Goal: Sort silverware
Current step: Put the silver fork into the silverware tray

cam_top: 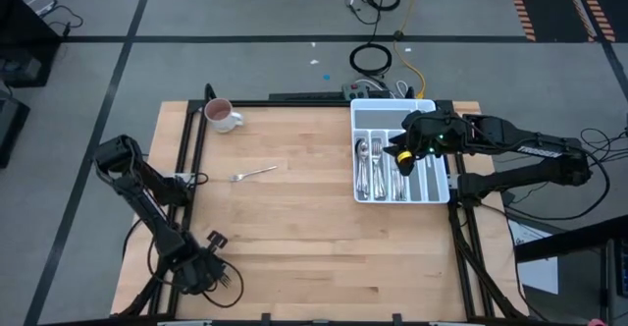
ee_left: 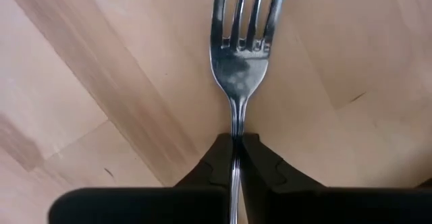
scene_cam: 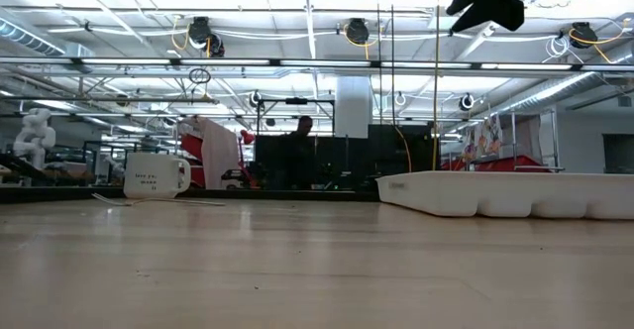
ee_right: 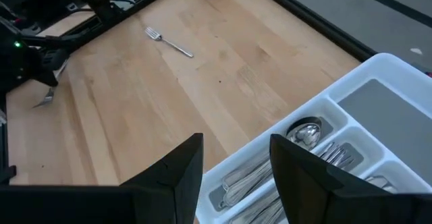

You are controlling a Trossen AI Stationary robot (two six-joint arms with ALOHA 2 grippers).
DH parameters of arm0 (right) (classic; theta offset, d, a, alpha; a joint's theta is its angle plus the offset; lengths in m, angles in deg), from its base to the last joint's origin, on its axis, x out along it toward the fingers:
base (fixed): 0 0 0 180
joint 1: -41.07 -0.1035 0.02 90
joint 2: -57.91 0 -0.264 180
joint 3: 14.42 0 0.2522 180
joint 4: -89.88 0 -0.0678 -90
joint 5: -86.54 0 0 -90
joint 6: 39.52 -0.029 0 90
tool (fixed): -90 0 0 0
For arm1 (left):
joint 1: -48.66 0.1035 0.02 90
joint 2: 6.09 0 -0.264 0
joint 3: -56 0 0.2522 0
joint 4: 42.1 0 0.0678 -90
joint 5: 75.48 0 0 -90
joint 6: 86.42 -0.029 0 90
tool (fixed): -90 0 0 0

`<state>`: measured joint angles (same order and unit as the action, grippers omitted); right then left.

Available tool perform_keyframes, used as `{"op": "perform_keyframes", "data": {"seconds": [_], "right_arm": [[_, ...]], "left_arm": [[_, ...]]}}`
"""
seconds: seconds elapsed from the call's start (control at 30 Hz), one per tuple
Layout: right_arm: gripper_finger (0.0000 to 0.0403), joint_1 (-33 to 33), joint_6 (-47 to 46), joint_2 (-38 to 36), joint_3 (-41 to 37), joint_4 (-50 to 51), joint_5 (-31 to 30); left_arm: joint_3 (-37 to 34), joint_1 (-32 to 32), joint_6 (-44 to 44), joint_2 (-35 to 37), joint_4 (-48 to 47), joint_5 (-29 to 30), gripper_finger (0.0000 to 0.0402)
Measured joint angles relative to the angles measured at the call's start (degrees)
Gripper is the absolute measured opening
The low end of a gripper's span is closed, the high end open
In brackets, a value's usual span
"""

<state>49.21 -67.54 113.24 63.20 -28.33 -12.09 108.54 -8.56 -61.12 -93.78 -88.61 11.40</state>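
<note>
1. We see a fork (ee_left: 237,62) clamped by its neck between the left gripper's (ee_left: 237,158) fingers, tines pointing away from the wrist over bare wood; from above, this left gripper (cam_top: 209,272) sits at the near left corner of the worktop (cam_top: 294,228), with the fork's tines (cam_top: 228,279) poking out just beside it.
2. We find a second fork (cam_top: 253,174) lying loose on the worktop, left of centre and well apart from both grippers; the right wrist view shows it too (ee_right: 169,42).
3. More silverware (cam_top: 378,167) lies in the compartments of the white tray (cam_top: 397,110) at the far right of the worktop, spoons and forks side by side.
4. The right gripper (ee_right: 236,163) hangs above the tray with its fingers apart and nothing between them; in the high view it is over the tray's middle (cam_top: 404,154).
5. A white mug (cam_top: 222,116) stands near the far left corner.
</note>
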Motion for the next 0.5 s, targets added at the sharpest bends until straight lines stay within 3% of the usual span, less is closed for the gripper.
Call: {"op": "perform_keyframes", "data": {"seconds": [0.13,0.3,0.5], "right_arm": [[0.0162,0.0,0.04,0.0,0.0,0.07,0.0],[0.0162,0.0,0.17,-0.02,0.0,0.07,0.0],[0.0162,0.0,0.62,-0.02,0.0,0.13,0.26]], "left_arm": [[0.04,2.38,5.77,3.28,-0.1,-0.25,0.0012],[0.27,7.48,16.29,8.11,-0.05,4.69,0.001],[1.11,17.06,24.35,11.87,-0.5,8.19,0.001]]}}
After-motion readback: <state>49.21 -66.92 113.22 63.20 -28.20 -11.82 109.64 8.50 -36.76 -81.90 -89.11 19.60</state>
